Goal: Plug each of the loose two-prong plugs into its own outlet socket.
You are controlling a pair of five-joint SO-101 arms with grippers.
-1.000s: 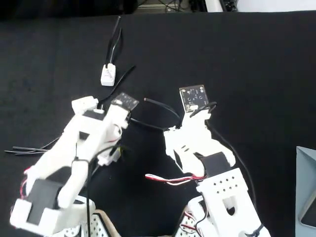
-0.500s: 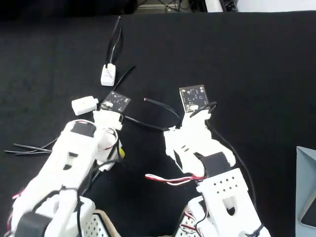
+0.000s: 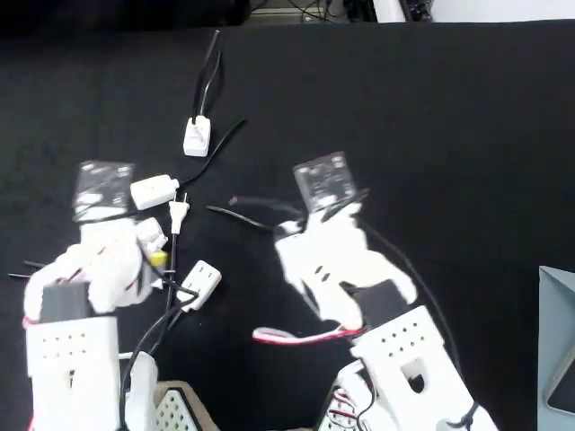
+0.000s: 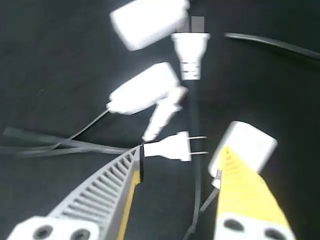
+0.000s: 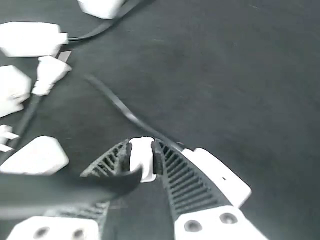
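- The left gripper [image 4: 182,150] has its two fingers spread wide apart: the ribbed grey finger [image 4: 107,187] on one side and the yellow finger [image 4: 245,190] on the other.
- A loose two-prong plug [image 4: 167,148] lies on the black table [image 4: 60,75] in the gap between them. Its rear end sits right at the ribbed fingertip, and its prongs point across toward the yellow finger.
- A white socket block [image 4: 245,142] lies just past the yellow fingertip, close to the prongs but apart from them.
- Farther ahead of these fingers lies a second socket [image 4: 142,91] with a second plug [image 4: 161,114] just beside it. Beyond those is a third plug [image 4: 190,47] next to a white adapter [image 4: 147,20].
- The right gripper [image 5: 141,146] has its ribbed fingers [image 5: 172,170] clamped on a white plug body [image 5: 141,162], whose prongs are hidden.
- A black cable [image 5: 120,107] reaches the right gripper's fingertips and runs away ahead of them.
- In the high view, a far socket [image 3: 197,136] lies well beyond both grippers.
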